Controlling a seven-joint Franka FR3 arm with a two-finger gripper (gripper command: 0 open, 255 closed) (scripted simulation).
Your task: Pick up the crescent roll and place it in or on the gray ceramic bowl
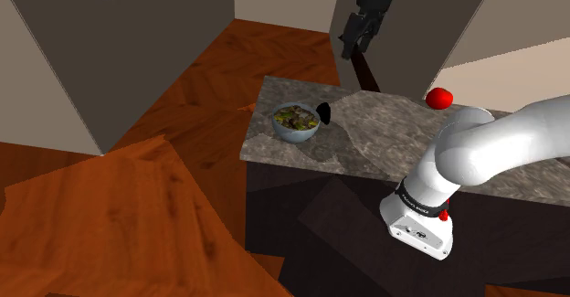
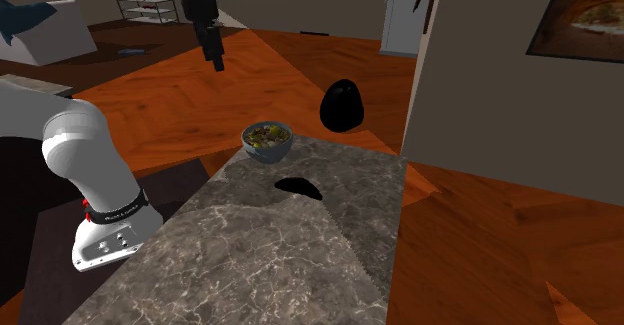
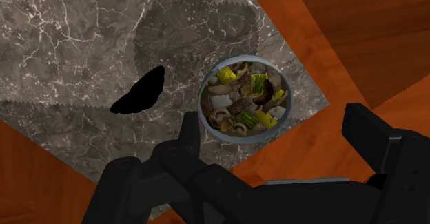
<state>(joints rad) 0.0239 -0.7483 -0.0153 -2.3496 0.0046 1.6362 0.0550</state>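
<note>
Gripper (image 1: 356, 44): raised high above the counter (image 3: 69, 36), fingers set wide apart, nothing between them. In the wrist view it looks straight down on the work area.

Crescent roll (image 3: 138, 95): drawn flat black, lying on the counter just beside the bowl with a narrow strip of stone between the two. Not grasped and not touched.

Bowl (image 3: 289, 109): grey-blue, upright, already heaped with mixed food. It stands close to the counter's edge, with the wooden floor (image 3: 358, 23) directly past it.

Stage, by judgement: the approach is not yet made; descent and grasp remain to be done.

Risks noted:
- The roll appears low and curved. Fingers closing off its middle could pinch one horn and let it swivel out.
- The descent is long, and the roll's uniform black gives little surface cue. Coming down too far would drive the fingertips into the stone.
- The roll lies close to the bowl. A wide finger on that side could knock the bowl toward the nearby edge.
- The bowl is full, so a roll released off-centre could slide off the heap.
</note>
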